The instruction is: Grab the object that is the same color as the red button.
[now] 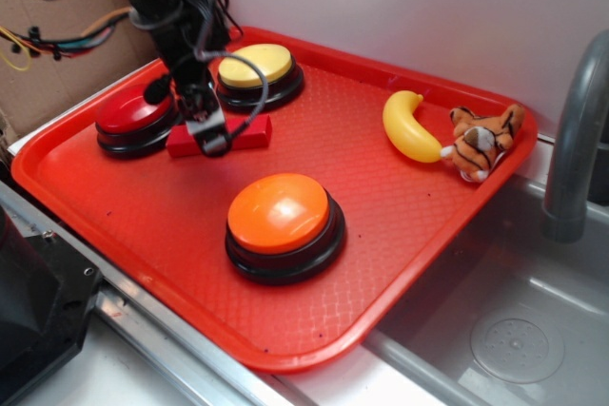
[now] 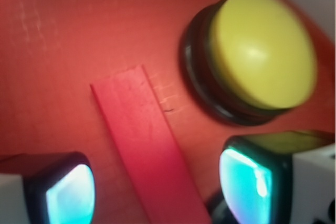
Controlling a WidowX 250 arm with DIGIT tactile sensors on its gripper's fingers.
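Note:
The object, a long flat red block, lies on the red tray between the red button and the yellow button. My gripper is low over the block's middle and open. In the wrist view the block runs between the two fingertips, with a gap on each side. The red button is out of the wrist view.
A large orange button stands near the tray's front. A yellow banana and a tiger plush lie at the back right. A metal sink with a faucet is to the right.

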